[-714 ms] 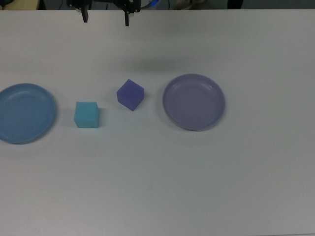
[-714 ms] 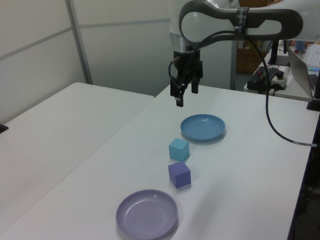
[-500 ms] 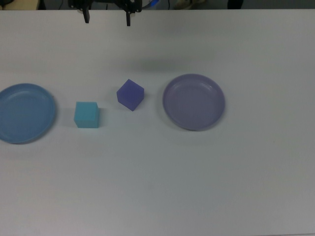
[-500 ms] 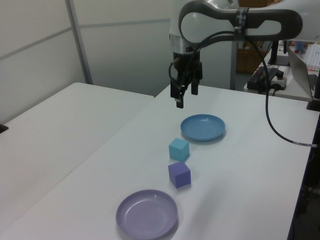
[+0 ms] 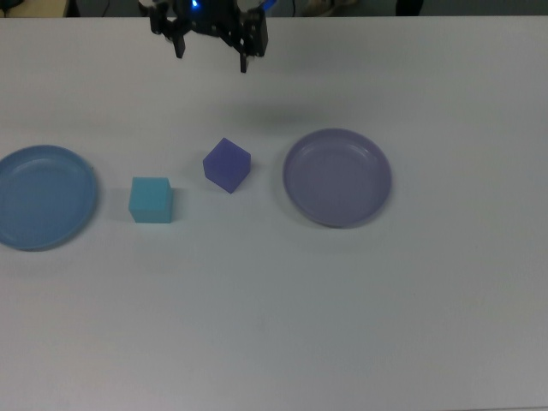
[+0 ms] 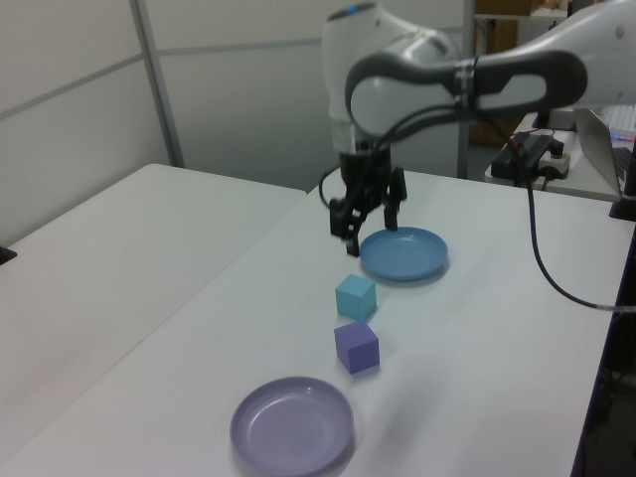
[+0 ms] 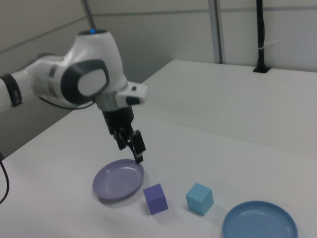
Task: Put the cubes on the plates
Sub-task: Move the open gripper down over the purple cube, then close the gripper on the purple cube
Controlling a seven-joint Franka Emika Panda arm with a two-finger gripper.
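White bench (image 6: 199, 328) under me, second white bench (image 6: 89, 248) just beside it in the left view. Grey partition panels (image 6: 238, 89) behind. Black cable (image 6: 556, 278) trailing at the left view's right.

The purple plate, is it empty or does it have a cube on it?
Empty. The purple plate shows only its bare inside, and the purple cube sits on the table apart from it.

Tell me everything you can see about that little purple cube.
The purple cube is small, matte and indigo, with crisp edges. It sits on the white table, turned corner-on in the top view, between the turquoise cube and the lavender plate, touching neither. Nothing grips it; the pincer hangs open, away from it.
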